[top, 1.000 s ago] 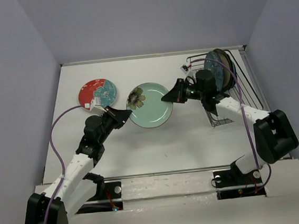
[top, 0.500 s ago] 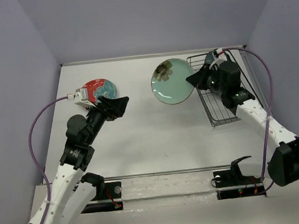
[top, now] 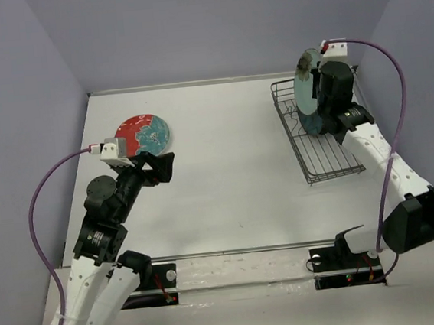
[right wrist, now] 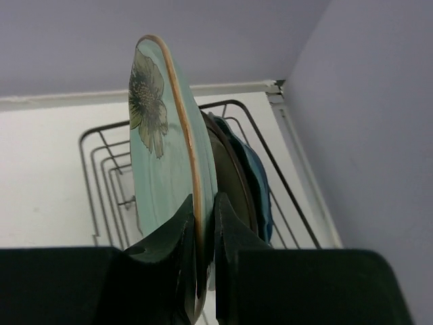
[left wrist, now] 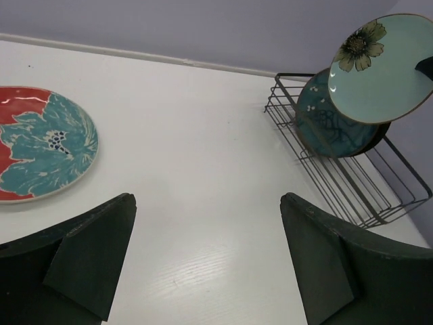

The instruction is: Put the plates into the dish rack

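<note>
My right gripper (top: 317,99) is shut on the rim of the pale mint plate (top: 305,91) with the brown flower. It holds that plate upright on edge above the far end of the dish rack (top: 326,160). In the right wrist view the fingers pinch the mint plate (right wrist: 159,169), and a dark plate (right wrist: 233,179) and a blue plate (right wrist: 258,183) stand just behind it in the dish rack (right wrist: 101,128). The red-and-blue floral plate (top: 143,133) lies flat at the far left. My left gripper (top: 161,166) hangs open and empty just in front of it.
The left wrist view shows the floral plate (left wrist: 40,145) at left, bare white table between my open fingers (left wrist: 88,250), and the dish rack (left wrist: 352,193) far right with a dark teal plate (left wrist: 325,125) under the mint plate (left wrist: 379,64). Walls enclose the table.
My left gripper opened, let go of the mint plate and drew back left. The right gripper carried that plate right and tipped it upright over the rack.
</note>
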`<state>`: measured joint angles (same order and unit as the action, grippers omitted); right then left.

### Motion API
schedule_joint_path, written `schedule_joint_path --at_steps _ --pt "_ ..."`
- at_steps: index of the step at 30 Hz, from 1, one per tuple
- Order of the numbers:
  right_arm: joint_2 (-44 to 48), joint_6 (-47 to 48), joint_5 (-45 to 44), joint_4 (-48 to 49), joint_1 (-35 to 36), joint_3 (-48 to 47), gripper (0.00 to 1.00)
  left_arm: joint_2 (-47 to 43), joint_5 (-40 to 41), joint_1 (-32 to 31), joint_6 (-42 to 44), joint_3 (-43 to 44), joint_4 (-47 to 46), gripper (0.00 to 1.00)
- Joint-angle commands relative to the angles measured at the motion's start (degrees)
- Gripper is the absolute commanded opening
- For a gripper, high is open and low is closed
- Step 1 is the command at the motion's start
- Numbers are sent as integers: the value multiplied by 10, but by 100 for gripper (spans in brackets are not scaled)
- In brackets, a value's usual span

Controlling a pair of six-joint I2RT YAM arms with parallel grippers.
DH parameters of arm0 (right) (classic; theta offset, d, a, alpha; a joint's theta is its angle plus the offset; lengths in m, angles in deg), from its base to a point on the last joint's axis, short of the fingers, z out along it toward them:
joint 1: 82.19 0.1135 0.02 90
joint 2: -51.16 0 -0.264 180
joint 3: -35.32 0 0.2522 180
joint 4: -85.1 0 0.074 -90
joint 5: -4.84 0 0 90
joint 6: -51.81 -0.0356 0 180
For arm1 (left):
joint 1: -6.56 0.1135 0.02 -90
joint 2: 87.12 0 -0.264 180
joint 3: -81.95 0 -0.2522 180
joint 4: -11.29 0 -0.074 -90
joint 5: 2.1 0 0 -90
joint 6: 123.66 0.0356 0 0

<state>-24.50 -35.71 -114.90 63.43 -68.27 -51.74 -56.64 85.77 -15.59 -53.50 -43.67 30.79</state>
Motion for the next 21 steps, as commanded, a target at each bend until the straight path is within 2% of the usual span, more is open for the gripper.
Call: schedule_joint_path --at_steps 1,10,14,21 --pt "-36 133 -83 111 2 -49 7 1 4 -3 40 -4 -3 99" --pt "-82 228 -91 134 2 -56 7 -13 9 -10 47 -3 1 99" --pt "-99 226 -72 136 2 -38 7 -14 13 -15 49 -3 2 99" --pt "-115 160 -31 136 2 5 7 -8 15 -15 46 -4 3 99"
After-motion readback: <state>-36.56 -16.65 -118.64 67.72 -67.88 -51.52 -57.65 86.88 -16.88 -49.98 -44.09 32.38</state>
